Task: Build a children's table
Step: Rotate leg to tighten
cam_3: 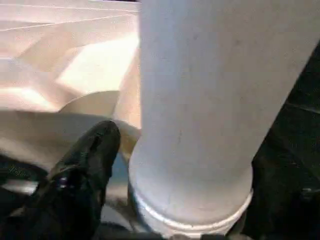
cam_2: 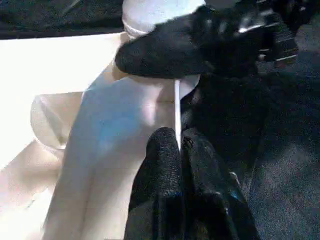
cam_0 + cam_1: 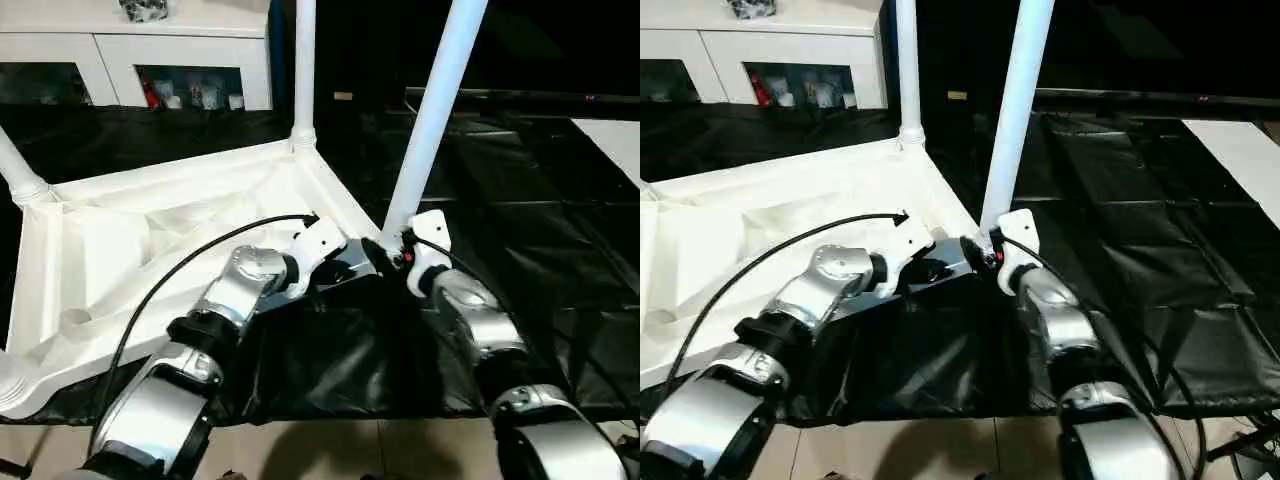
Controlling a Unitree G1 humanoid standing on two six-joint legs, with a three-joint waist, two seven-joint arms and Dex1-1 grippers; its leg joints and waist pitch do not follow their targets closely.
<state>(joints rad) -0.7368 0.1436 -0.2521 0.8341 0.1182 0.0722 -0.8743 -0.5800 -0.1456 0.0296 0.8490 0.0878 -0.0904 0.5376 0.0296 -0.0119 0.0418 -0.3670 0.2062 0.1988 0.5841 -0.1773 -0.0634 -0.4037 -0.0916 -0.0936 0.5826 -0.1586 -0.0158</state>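
Jaws of left gripper [image 2: 177, 150] pinch the upturned children's table [image 3: 150, 250] rim on black sheeting [image 3: 520, 230]; right gripper [image 3: 405, 250], jaws part-open, steadies a tilted leg [image 3: 435, 110] at its corner socket. Leaning, it may jam or pop out.

All-white table [image 3: 150, 240] and legs [image 3: 432, 115] on glossy black sheet [image 3: 520, 200]; silver forearms [image 3: 480, 325], black fingers [image 2: 170, 165]; white cabinet [image 3: 130, 45] behind table.
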